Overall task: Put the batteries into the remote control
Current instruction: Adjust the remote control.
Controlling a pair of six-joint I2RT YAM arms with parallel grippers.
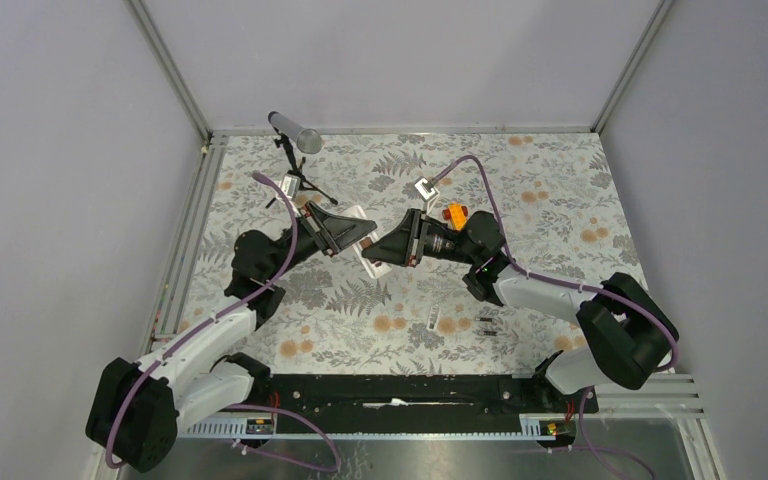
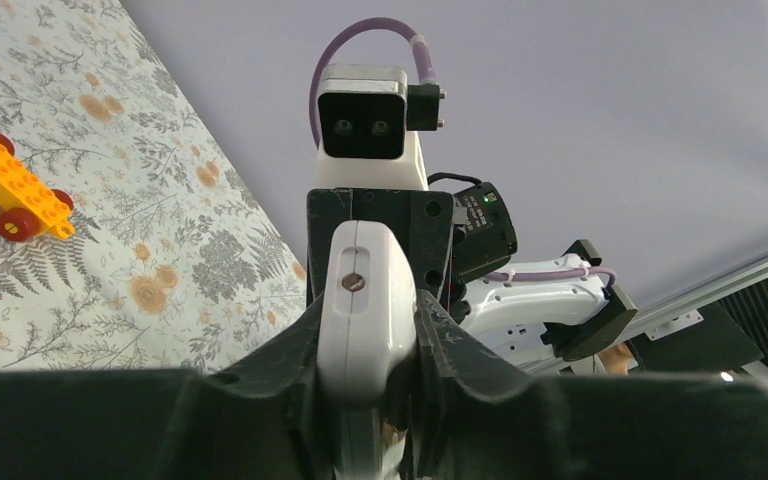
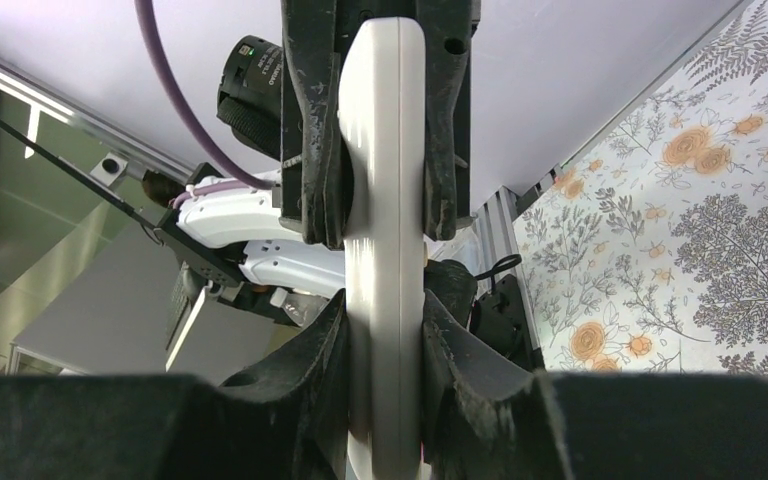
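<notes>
The slim white remote control is held in the air over the middle of the table, clamped from both ends. My left gripper is shut on its left end and my right gripper is shut on its right end. In the left wrist view the remote stands edge-on between my left gripper's pads. In the right wrist view the remote sits between my right gripper's pads. Two tiny dark batteries lie on the table, in front of the right arm.
An orange toy car lies behind the grippers; the car also shows in the left wrist view. A microphone on a tripod stands at the back left. A small white-and-dark item lies near the batteries.
</notes>
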